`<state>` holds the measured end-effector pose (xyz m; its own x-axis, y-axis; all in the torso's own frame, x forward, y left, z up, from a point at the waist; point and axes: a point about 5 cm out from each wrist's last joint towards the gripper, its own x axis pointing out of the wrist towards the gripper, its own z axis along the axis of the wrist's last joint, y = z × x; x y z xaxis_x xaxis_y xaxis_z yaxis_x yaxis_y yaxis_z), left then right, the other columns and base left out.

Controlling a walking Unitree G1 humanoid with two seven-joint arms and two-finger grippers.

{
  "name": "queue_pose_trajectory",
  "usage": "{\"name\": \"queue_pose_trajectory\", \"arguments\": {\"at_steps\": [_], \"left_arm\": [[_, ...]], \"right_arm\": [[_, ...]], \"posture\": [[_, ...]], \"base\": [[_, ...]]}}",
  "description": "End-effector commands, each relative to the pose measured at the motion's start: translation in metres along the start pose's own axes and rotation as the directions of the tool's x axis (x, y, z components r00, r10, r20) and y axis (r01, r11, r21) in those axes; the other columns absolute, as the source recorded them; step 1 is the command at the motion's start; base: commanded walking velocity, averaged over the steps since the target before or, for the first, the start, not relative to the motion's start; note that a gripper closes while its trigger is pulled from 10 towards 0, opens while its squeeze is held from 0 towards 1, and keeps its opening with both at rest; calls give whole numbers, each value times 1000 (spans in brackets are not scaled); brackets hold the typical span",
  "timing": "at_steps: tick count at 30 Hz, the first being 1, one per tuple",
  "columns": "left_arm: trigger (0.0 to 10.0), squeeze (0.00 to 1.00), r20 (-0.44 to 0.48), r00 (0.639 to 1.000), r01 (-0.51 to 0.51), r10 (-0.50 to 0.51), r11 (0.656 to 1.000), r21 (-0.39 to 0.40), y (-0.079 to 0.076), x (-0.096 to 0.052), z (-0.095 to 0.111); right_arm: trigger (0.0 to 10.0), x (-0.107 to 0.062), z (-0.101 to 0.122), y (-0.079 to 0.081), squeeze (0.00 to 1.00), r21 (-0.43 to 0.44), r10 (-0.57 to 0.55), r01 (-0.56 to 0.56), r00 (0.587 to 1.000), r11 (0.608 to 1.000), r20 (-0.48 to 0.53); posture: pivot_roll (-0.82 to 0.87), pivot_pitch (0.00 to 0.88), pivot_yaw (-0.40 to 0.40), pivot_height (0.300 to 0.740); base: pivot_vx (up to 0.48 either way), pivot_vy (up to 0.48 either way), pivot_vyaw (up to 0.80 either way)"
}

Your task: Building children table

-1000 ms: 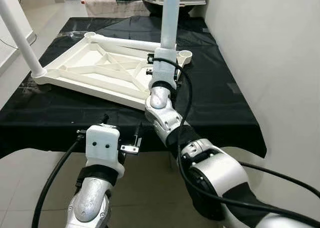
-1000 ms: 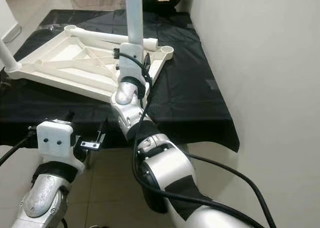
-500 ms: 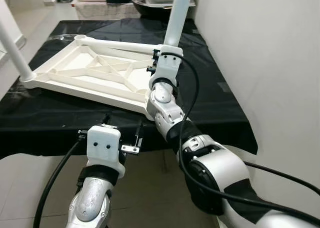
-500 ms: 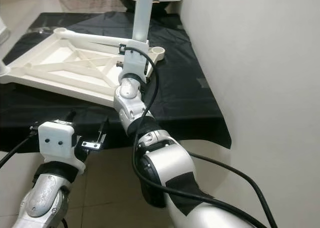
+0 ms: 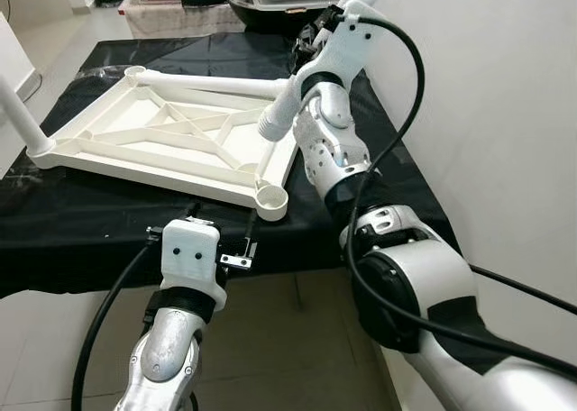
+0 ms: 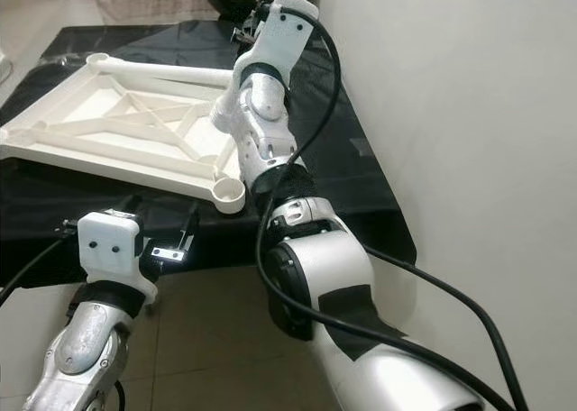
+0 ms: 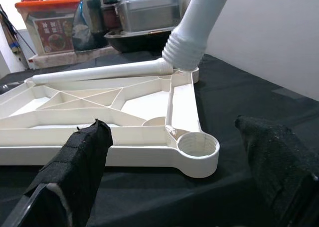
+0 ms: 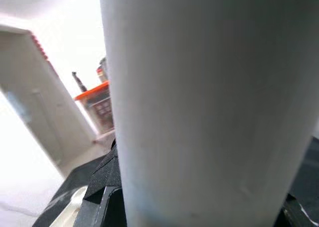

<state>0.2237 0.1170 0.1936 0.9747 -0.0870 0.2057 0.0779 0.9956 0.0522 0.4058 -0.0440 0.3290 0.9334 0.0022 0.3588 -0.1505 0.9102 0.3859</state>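
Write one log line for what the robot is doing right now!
right gripper: holding white leg, tilted | left gripper: open, idle | tabletop: upside down

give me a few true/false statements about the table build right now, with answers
1. The right gripper holds a white table leg at a slant. True.
2. The white tabletop frame lies on a bare wooden floor. False: it lies on a black cloth.
3. The near corner socket of the frame has a leg in it. False: it is empty.
4. The left gripper is open, holding nothing. True.
5. A loose leg lies along the frame's far edge. True.
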Motion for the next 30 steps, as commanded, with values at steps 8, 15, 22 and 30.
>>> {"name": "queue_pose_trajectory", "arguments": {"at_steps": [8,15,22,30], "left_arm": [[10000,1000,-97,995,27,-23,998,48,6,9,-19],[10000,0,-195,974,138,-112,982,129,-1,26,-37],[10000,0,-222,961,204,-165,964,169,-5,40,-45],[10000,0,-189,967,213,-172,952,220,-7,60,-41]], "right_arm": [[10000,-24,-25,-19,0,69,168,-163,983,984,-71],[10000,-49,-36,-16,0,109,342,-331,935,937,-98],[10000,-62,-39,-14,0,46,415,-412,903,910,-114],[10000,-79,-46,-22,0,16,445,-450,877,893,-178]], "posture": [[-31,9,33,740],[-36,0,30,740],[-38,0,32,740],[-41,0,34,740]], "base": [[0,0,0],[0,0,0],[0,0,0],[0,0,0]]}}
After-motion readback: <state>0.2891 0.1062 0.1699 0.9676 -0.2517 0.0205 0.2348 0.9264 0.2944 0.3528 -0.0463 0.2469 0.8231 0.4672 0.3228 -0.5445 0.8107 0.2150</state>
